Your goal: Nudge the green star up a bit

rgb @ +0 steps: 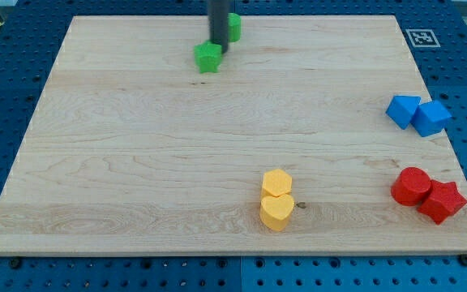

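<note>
A green star [207, 57] lies near the view's top, left of centre on the wooden board [136, 162]. My tip [218, 45] stands just at its upper right edge, seemingly touching it. A second green block [233, 26], shape unclear, sits above and to the right, partly hidden behind the rod.
A yellow hexagon [277, 182] and a yellow heart [276, 212] touch at the bottom centre. Two blue blocks [403, 110] [431, 118] sit at the right edge. A red cylinder [412, 186] and a red star [443, 202] lie at the bottom right.
</note>
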